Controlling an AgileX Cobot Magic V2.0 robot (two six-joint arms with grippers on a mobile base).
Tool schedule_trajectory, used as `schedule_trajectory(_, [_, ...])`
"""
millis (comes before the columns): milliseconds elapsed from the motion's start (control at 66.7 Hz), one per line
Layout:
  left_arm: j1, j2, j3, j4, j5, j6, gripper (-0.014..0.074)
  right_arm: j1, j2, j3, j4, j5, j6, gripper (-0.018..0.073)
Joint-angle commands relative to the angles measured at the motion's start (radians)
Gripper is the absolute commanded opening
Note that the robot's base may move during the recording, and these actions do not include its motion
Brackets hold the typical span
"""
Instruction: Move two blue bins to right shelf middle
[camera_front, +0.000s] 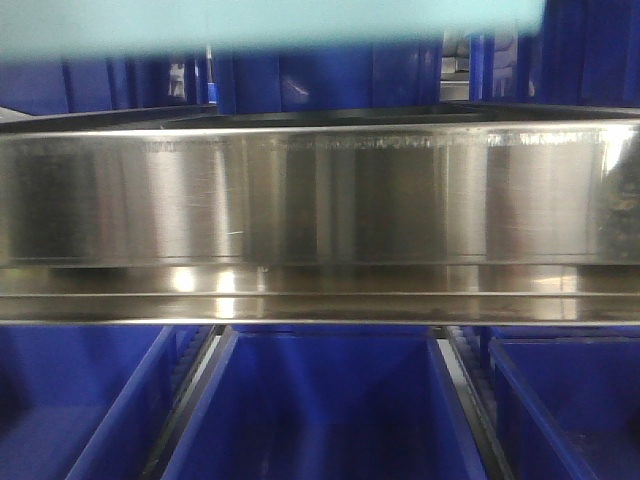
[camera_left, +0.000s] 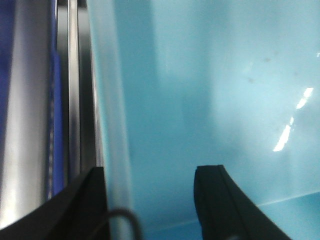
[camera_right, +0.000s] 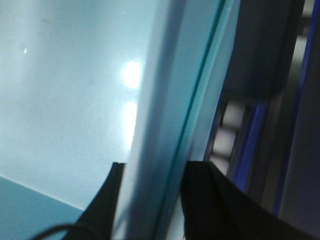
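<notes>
A light blue bin (camera_front: 270, 25) fills the top edge of the front view, above the right shelf's wide brushed-steel front rail (camera_front: 320, 190). My left gripper (camera_left: 155, 200) straddles the bin's left wall (camera_left: 112, 125). Its outer finger lies against the rim and its inner finger (camera_left: 215, 200) stands apart inside the bin, so it is open. My right gripper (camera_right: 152, 200) is shut on the bin's right wall (camera_right: 165, 125), which fills the gap between its fingers. The bin's pale floor shows in both wrist views (camera_left: 210, 90) (camera_right: 65, 90).
Dark blue bins (camera_front: 330, 80) stand behind the light blue one above the rail. Three more dark blue bins sit on the tier below, at the left (camera_front: 70, 400), middle (camera_front: 320, 410) and right (camera_front: 570, 400). Steel rack rails (camera_left: 25, 125) run beside the bin.
</notes>
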Motion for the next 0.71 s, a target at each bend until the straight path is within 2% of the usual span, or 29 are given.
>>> schedule_trajectory(0, [-0.002,-0.039,-0.089,-0.064,-0.057,0.046,-0.0111,0.003,-0.030,-0.112,0.041,-0.040,-0.028,-0.0153])
schedule_trajectory(240, [-0.002,-0.050,-0.264,-0.094,-0.069,0.051,-0.0111,0.003,-0.041,-0.265,0.041,-0.034,-0.028,-0.0153])
schedule_trajectory(435, [-0.002,-0.045,-0.270,-0.094,-0.067,0.051,-0.0111,0.003,-0.039,-0.268,0.033,-0.025,-0.028,-0.0153])
schedule_trajectory(690, [-0.002,-0.021,-0.266,-0.094,0.014,0.051,-0.0111,0.003,-0.031,-0.268,-0.005,0.054,-0.028,-0.0153])
